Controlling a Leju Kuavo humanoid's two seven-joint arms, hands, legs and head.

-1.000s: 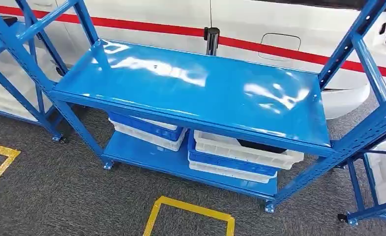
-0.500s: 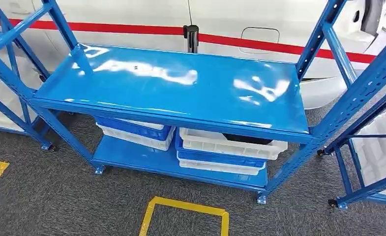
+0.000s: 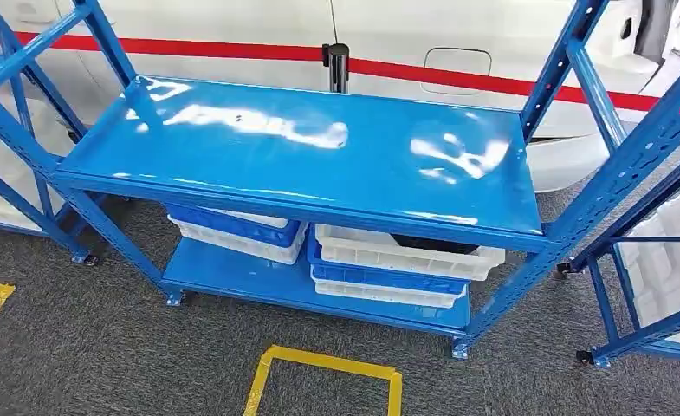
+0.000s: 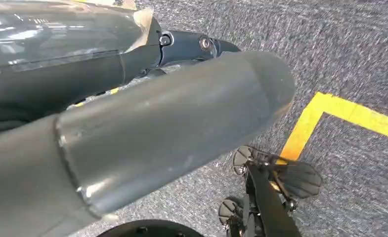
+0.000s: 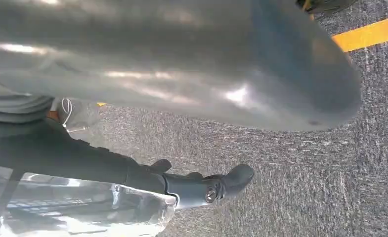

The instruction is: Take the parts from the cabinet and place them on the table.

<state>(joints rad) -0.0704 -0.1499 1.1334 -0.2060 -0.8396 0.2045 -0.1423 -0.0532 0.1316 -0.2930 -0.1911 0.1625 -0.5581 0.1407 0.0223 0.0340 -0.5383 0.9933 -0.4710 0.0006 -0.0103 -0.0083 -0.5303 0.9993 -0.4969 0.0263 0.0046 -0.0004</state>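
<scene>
A blue metal cabinet rack stands ahead in the head view, its glossy middle shelf bare. On its lower shelf sit two stacks of white and blue bins, one on the left and one on the right. A dark part lies in the top white bin of the right stack, mostly hidden under the shelf. My left hand hangs over the grey carpet with thumb and dark fingers apart, holding nothing. My right hand hangs the same way, its dark fingers stretched out and empty.
More blue racks with white bins stand at the left and right. A white vehicle, a red barrier belt and a black post are behind the rack. Yellow tape marks the carpet in front.
The whole picture shifted a second ago, so the camera moved and the rack now sits further left and higher. Over the last half second the scene has hardly changed.
</scene>
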